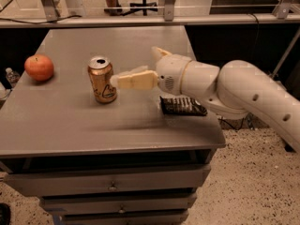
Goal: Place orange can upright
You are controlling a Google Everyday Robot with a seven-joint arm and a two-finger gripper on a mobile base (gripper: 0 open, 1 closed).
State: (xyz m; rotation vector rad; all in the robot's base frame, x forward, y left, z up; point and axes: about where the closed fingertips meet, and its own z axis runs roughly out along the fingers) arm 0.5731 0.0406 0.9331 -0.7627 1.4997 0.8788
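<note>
Far left on the flat grey tabletop (70, 125): a round orange-red apple (39, 67), well apart from everything else. To its right, toward the middle of the top: the golden-orange metallic drink can (102, 80) with silver ends and a dark-and-white logo, upright on its base, mouth upward, well in from the edges. Just beside its right flank, about mid-height: the cream-coloured parallel-jaw gripper (119, 80), tip at or nearly at the can's wall; touching or barely apart, impossible to say. Spread or pressed together: spread wide. Further right, lying flat below the wrist: a dark ribbed packet (183, 106). Then the thick white arm (243, 88), running off to the right edge.

Handling, by judgement: probably light, thin-walled metal, stiff under gentle pressure yet easily dented. Smooth, somewhat slippery. Top seemingly opened, so possibly empty and quick to topple from a sideways nudge. Best taken around the middle of the cylinder, across its width, not by the rims. Upright as asked; calls only for a clean retreat straight back, without brushing the side.
</note>
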